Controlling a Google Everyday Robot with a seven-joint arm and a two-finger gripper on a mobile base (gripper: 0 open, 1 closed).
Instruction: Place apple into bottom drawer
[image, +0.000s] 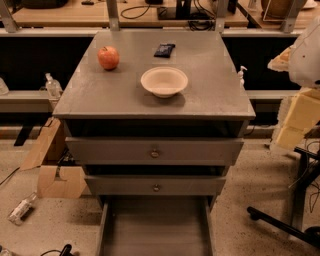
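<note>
The apple (108, 57) is small, round and red-orange. It sits on the grey cabinet top (100, 95), at the back left. The bottom drawer (155, 227) is pulled out toward me below two knobbed drawers. Its long flat floor is bare and its thin side walls run to the lower edge of the view. My gripper is partly in view. Its cream-coloured fingers show below my white rounded arm at the right edge, well apart from the apple.
A white bowl (164, 81) stands mid-top, right of the apple. A small dark packet (164, 49) lies behind it. The upper drawers (155, 150) stick out slightly. Cardboard (55, 170) and a bottle (21, 208) lie on the floor at left, a chair base (285, 220) at right.
</note>
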